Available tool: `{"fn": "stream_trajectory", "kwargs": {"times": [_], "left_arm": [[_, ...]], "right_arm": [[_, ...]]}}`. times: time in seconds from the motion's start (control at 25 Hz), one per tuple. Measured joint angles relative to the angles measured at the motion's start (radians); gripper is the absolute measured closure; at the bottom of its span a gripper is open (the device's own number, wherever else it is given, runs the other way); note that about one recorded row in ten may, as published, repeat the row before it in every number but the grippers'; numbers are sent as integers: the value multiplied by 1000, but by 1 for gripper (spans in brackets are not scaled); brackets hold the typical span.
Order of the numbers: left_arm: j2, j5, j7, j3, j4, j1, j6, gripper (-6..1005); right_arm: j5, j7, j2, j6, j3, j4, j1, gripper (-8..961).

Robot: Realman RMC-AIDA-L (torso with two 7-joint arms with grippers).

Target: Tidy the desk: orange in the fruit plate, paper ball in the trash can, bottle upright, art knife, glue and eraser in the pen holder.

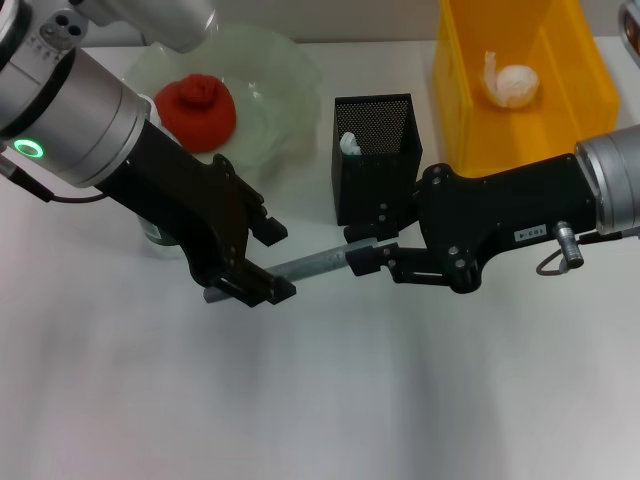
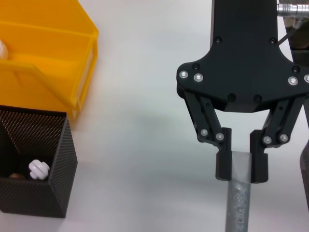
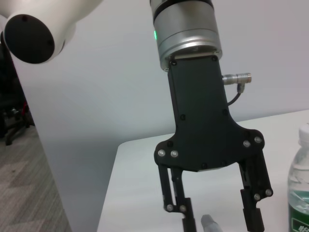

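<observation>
Both grippers meet at mid-bench, the right gripper [image 1: 368,257] clamped on one end of the grey art knife [image 1: 310,264] and the left gripper [image 1: 262,260] spread wide around the other, a handover whose next move is probably lifting it toward the pen holder [image 1: 375,150] at twelve o'clock.

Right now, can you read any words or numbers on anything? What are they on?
White tag on the right gripper arm: print too small to read.
Green label on the bottle: only its edge shows, unreadable.
Nothing else carries any writing.
</observation>
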State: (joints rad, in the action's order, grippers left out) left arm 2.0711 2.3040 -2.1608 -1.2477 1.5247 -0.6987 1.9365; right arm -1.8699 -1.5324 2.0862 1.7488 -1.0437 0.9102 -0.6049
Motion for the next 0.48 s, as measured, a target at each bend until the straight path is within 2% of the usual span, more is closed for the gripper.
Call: {"fn": "stream_trajectory", "kwargs": {"times": [0.2, 0.48], "left_arm": [[-2, 0, 5, 12, 3, 2, -8, 315], [-1, -17, 35, 84, 2, 8, -23, 232]], "right_arm": [[0, 0, 0, -6, 0, 0, 5, 782], [17, 0, -2, -48, 4, 4, 42, 780]]}}
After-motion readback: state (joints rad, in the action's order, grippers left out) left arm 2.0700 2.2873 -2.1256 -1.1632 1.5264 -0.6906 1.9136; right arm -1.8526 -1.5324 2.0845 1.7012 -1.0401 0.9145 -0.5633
